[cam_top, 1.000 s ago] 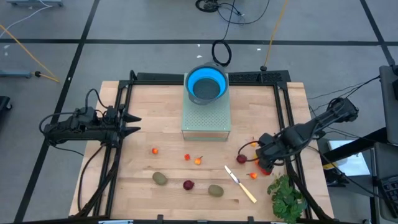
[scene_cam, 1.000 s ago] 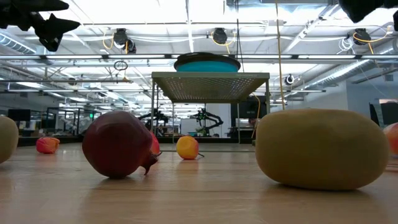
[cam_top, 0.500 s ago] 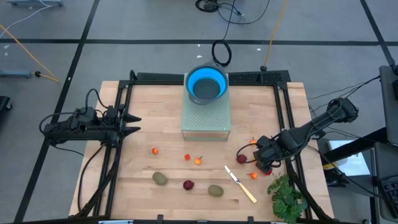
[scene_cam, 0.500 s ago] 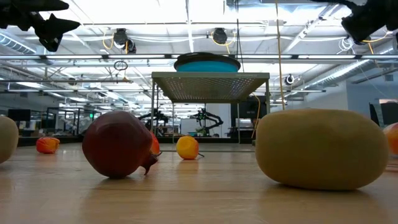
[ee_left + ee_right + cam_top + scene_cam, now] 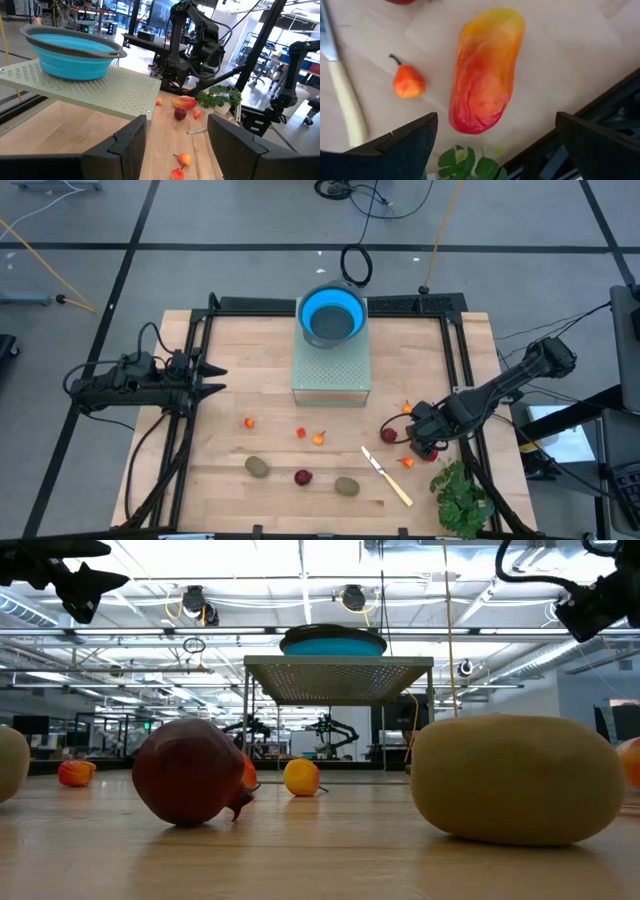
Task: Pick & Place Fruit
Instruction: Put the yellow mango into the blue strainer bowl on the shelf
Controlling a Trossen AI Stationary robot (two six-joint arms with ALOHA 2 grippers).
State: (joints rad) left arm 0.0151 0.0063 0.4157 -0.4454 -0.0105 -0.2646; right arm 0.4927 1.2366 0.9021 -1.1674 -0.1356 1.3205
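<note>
Hovers now directly over the long red-orange oval toy fruit (image 5: 484, 70), right end effector (image 5: 424, 436) having descended toward the pale wooden worktop (image 5: 270, 360) within the last second, fingers spread wide on either side and pinching nothing. Lies flat near the worktop's four o'clock edge, that fruit, beside a tiny orange pear-shaped piece (image 5: 408, 83) and the cream-handled knife (image 5: 342, 97). Suggests an imminent grasp, with the blue collapsible bowl (image 5: 332, 314) at twelve o'clock the likely destination. Waits at nine o'clock, left end effector (image 5: 205, 378), fingers parted and empty.

Bright overhead ceiling lights, nearest fruit blurred.
</note>
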